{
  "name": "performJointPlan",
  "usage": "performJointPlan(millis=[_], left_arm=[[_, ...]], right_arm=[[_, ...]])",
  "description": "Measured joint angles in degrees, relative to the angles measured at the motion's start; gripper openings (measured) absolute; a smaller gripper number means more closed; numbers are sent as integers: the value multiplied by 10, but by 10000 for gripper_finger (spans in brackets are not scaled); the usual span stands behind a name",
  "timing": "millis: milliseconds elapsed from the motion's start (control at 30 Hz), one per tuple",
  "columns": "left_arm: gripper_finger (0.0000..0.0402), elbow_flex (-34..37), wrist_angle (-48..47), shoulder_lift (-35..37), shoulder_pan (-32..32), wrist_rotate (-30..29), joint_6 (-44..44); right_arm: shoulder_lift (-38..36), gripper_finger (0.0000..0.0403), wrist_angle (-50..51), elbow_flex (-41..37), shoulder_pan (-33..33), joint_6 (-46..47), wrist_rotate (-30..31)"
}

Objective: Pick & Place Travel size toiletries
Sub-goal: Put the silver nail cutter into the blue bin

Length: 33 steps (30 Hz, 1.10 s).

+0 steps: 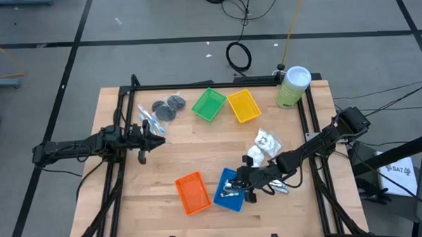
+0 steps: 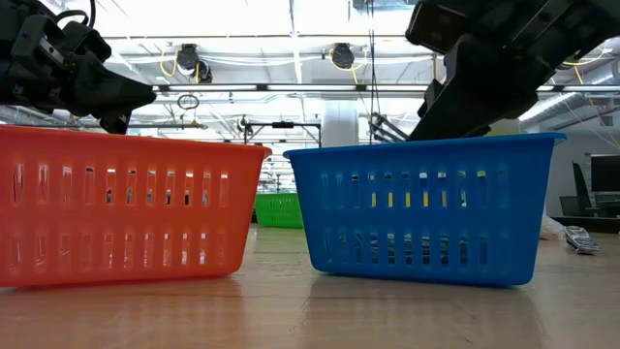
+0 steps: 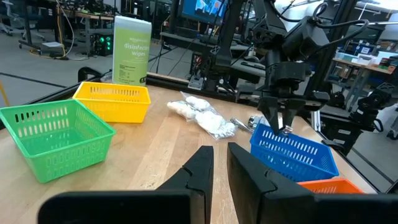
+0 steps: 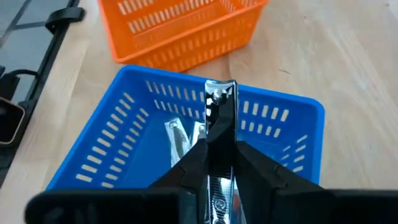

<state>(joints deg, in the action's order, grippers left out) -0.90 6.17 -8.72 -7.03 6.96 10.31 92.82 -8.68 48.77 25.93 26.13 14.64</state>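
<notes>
I'm counting four trays: green tray, yellow tray, orange tray, blue tray. One wipes canister. Three dark discs. I'm seeing one cluster each of clear sticks and white packets, piece counts unreadable. Foil tubes in blue: I'm making out at least two.

Both arms were matte black, built of slim jointed segments, each ending in a blocky gripper with two flat, tapered dark fingers.
</notes>
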Motion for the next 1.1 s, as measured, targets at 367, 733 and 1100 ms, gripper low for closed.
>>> performJointPlan(millis=[367,733,1100], left_arm=[[44,0,0,0,0,0,0],[44,0,0,0,0,0,0],[44,0,0,0,0,0,0]], right_arm=[[0,134,1,0,0,14,1],[-56,130,64,0,36,-22,-29],[-112,120,273,0,144,183,-28]])
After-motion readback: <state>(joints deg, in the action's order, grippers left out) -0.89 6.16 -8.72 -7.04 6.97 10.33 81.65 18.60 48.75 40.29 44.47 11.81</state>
